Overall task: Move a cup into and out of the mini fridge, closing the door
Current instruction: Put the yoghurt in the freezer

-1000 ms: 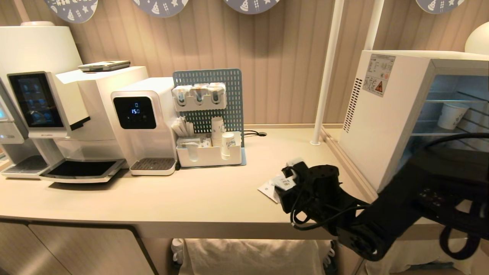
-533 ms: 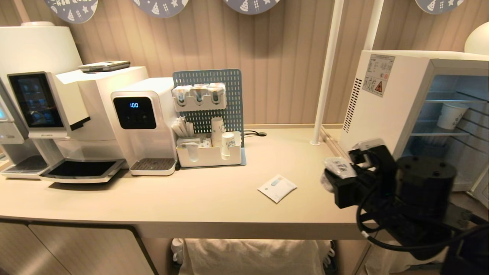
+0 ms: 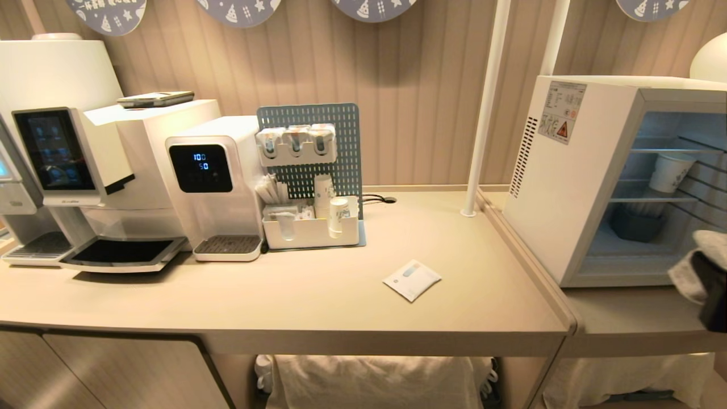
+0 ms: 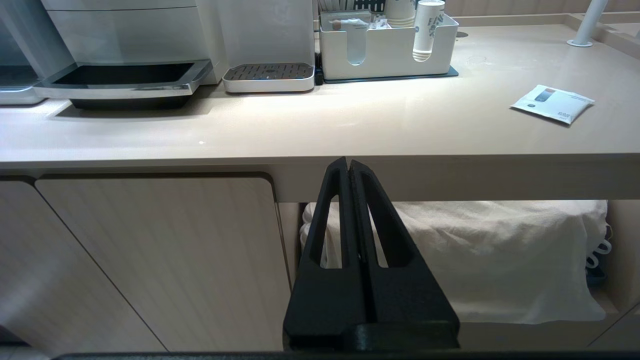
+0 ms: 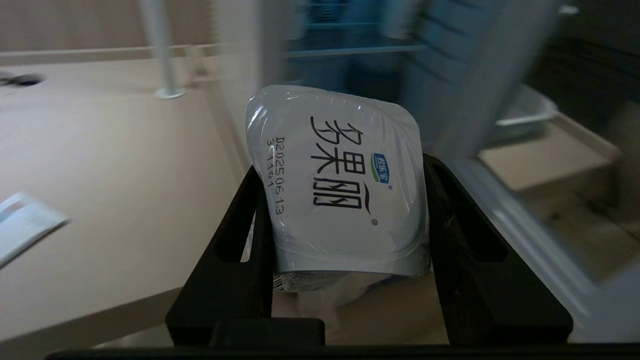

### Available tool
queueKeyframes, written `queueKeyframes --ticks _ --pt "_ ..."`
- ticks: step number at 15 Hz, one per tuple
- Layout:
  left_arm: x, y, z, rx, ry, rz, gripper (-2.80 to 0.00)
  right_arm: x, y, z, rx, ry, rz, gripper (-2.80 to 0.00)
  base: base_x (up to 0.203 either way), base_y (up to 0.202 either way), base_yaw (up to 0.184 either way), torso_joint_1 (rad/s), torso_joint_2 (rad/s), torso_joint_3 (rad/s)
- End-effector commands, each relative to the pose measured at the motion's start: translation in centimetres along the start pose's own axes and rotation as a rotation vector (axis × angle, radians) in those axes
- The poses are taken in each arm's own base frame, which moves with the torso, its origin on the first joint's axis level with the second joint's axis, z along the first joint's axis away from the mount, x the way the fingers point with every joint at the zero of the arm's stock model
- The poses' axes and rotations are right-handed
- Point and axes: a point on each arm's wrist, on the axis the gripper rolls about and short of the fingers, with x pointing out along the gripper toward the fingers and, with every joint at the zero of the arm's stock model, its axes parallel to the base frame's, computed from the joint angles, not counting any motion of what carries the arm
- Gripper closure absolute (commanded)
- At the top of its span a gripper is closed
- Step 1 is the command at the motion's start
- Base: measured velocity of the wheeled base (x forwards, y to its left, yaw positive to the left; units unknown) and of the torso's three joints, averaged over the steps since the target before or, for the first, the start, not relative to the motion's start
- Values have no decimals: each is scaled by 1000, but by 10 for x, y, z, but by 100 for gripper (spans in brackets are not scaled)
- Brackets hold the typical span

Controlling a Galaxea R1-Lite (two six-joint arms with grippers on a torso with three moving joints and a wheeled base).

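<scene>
The cup point(image 5: 340, 190), a squat white pot with a printed foil lid, sits tilted between the black fingers of my right gripper point(image 5: 345, 172), which is shut on it. In the head view the right gripper point(image 3: 711, 287) and the cup point(image 3: 690, 267) show only at the far right edge, in front of the mini fridge point(image 3: 568, 187). The fridge stands open, its wire shelves showing. The door point(image 5: 550, 250) is swung open beside the gripper, blurred. My left gripper point(image 4: 348, 164) is shut and empty, parked below the counter edge.
A white paper cup point(image 3: 670, 170) and a dark container point(image 3: 636, 222) stand on the fridge shelves. A sachet point(image 3: 412, 279) lies on the counter point(image 3: 318, 307). A cup organiser point(image 3: 311, 227), a water dispenser point(image 3: 213, 182), a coffee machine point(image 3: 68, 153) and a white pole point(image 3: 483, 113) line the back.
My right arm has swung with the cup from above the sachet on the counter rightward to the fridge front, almost leaving the head view. The left arm has not moved.
</scene>
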Motion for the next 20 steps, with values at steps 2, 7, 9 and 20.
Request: queueKeyframes --ticks 2,7,9,20 --pt "0 0 0 -1 1 1 0 -30 -56 1 112 -70 -265 0 0 0 0 0 0 0" --pt "0 0 0 -2 1 -1 0 -87 -93 -39 179 -137 -469 0 0 0 0 0 0 0" --pt "0 0 0 -2 0 -1 0 -102 -95 -61 201 -192 -397 0 0 0 0 0 0 0" --pt "0 0 0 -1 1 -1 0 -107 -68 -135 159 -57 435 0 0 0 0 0 0 0"
